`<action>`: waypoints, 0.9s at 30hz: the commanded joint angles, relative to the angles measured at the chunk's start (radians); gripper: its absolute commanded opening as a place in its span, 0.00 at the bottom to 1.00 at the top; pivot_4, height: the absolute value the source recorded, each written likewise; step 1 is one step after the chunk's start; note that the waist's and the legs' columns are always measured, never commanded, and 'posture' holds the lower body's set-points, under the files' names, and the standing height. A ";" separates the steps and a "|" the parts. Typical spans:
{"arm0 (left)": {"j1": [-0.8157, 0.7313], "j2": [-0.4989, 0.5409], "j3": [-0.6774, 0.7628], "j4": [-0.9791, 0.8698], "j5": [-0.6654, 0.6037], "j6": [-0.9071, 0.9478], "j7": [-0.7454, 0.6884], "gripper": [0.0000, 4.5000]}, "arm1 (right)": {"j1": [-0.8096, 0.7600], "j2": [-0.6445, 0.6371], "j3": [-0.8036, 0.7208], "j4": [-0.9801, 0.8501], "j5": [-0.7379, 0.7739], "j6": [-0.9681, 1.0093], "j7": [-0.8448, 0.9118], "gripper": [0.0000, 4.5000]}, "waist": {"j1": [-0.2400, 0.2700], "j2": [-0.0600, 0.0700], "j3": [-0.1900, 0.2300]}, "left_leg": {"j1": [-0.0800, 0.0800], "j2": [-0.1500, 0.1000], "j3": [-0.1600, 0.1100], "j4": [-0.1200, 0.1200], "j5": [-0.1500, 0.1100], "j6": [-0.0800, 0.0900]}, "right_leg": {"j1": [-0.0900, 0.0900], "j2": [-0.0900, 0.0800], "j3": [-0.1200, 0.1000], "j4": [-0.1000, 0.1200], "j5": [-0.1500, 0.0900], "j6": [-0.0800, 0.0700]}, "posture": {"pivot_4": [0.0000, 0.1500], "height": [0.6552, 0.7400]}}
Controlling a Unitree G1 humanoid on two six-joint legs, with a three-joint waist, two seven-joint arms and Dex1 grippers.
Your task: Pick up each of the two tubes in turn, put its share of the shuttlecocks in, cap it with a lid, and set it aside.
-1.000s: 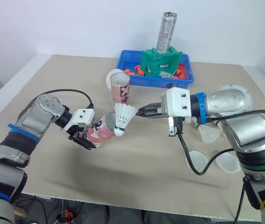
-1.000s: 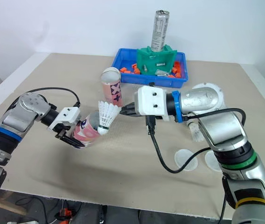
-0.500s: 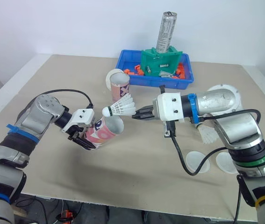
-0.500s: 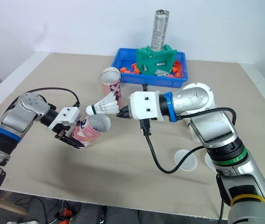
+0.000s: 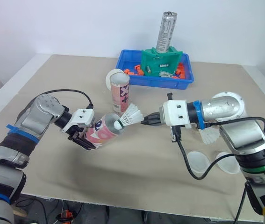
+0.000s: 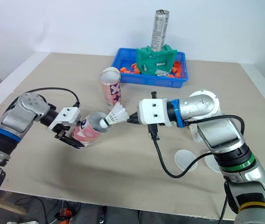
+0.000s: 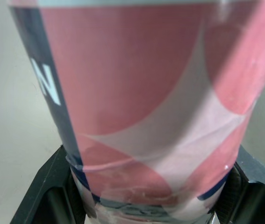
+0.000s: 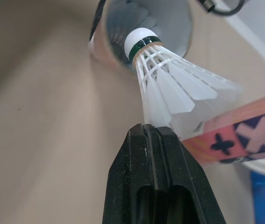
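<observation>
Shuttlecock (image 5: 129, 116) pinched by right hand (image 5: 145, 122) hangs cork-first at rim of tube (image 5: 102, 131) gripped by left hand (image 5: 84, 138)

Left gripper (image 5: 86, 136) clamped around tube (image 5: 102, 131), forearm angled inward; right gripper (image 5: 146, 122) pinching shuttlecock (image 5: 131, 115) skirt, forearm pointing left.

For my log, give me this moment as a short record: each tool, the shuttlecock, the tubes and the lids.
Left tool: shut on tilted tube
Right tool: shut on shuttlecock feathers
Shuttlecock: cork at tilted tube's mouth
Second tube: upright on table
Lids: two, flat on table
</observation>
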 commanded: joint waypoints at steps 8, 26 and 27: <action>0.006 -0.024 -0.033 -0.002 0.004 0.004 0.001 0.65 | -0.104 0.072 0.025 -0.036 0.031 0.019 0.037 0.08 | 0.000 0.000 0.000 | 0.000 0.000 0.000 0.000 0.000 0.000 | 0.000 0.000 0.000 0.000 0.000 0.000 | 1.00 1.00; 0.045 -0.014 -0.002 -0.035 0.008 0.022 0.001 0.65 | 0.215 -0.060 -0.452 -0.181 0.317 0.491 -0.195 0.83 | 0.002 -0.001 0.000 | -0.001 -0.001 -0.001 -0.001 0.000 0.000 | 0.001 0.000 -0.001 0.000 -0.002 0.000 | 1.00 1.00; 0.046 -0.014 -0.001 -0.035 0.008 0.020 0.001 0.65 | 0.284 -0.070 -0.500 -0.206 0.321 0.510 -0.218 0.83 | 0.000 -0.001 0.000 | -0.001 0.000 -0.001 -0.001 -0.001 0.001 | 0.001 0.000 -0.001 0.000 -0.003 0.000 | 1.00 1.00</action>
